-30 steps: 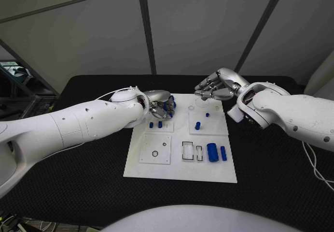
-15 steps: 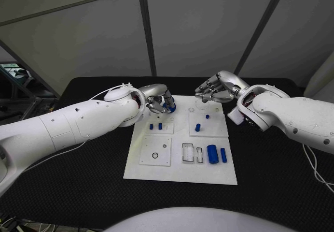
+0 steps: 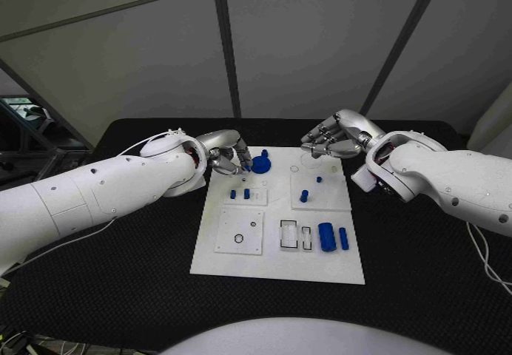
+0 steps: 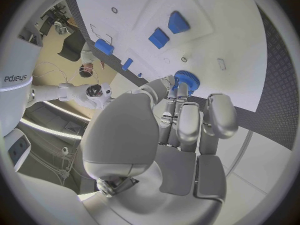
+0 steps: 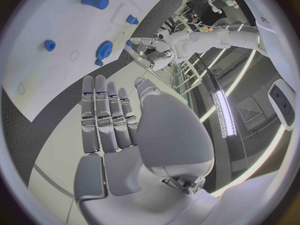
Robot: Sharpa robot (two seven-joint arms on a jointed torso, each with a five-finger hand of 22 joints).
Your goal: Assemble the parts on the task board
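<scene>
Head view: my left hand [image 3: 227, 160] is just beside a blue gear [image 3: 260, 163] on the white board [image 3: 275, 262]. My right hand [image 3: 334, 139] hovers nearby, fingers straight, holding nothing.

mirrored "sharpa" lettering on a white arm [image 4: 22, 80] in the left wrist view

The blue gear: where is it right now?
In the head view the blue gear is at the far left part of the task board, resting just beside the left hand's fingertips; the right hand hovers across the board.
</scene>
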